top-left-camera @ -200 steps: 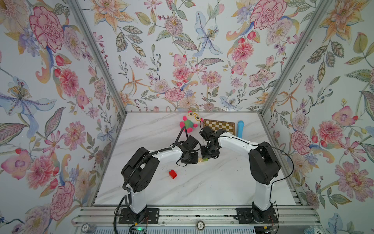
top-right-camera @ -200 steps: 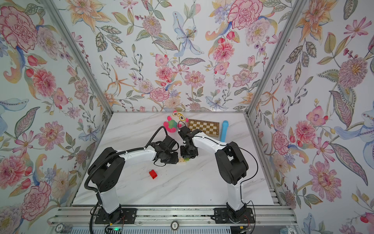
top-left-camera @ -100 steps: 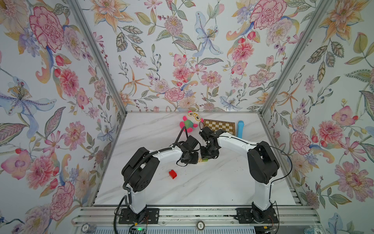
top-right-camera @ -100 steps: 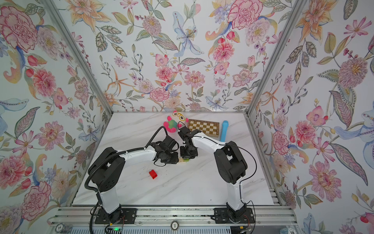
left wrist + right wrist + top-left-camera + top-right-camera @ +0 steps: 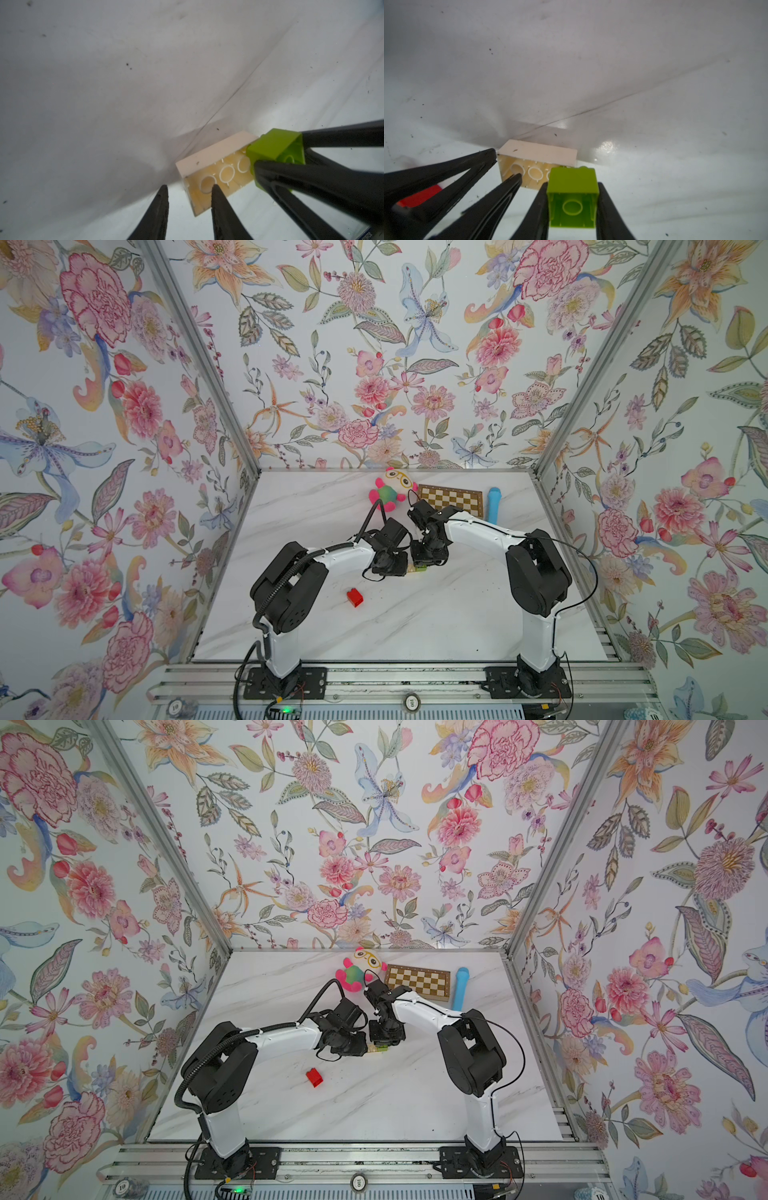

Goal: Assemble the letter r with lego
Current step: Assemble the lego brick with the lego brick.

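The task was at an early stage, prob. the 1st joint of the letter r. The right end effector (image 5: 572, 182) was clamped on the lime brick (image 5: 274, 145), one finger on each side wall, w/ the brick's open underside toward the wrist camera. The left end effector (image 5: 189, 185) was partly closed at the cream brick (image 5: 216, 155): one finger was outside its end wall and the other inside the hollow underside, but it did not pinch that wall. The cream brick lay on its side on the counter (image 5: 415, 626), near the middle, btw. the two arms. The lime brick touched it at the end away from the left fingers, stud side against hollow side. Whether it was fully seated, I cannot tell. A stud showed at the seam, so prob. it was not yet pressed home.

Left to do, in my judgement: finish this joint, then build the stem. The red brick (image 5: 354, 597) lay alone on the counter, well apart from the others and nearer the left arm's base. The dark green brick was not visible in any view.

Vs. the frames 1 sec. and half a sec. before, almost nothing differed: both arms kept the same pose and the red brick had not moved
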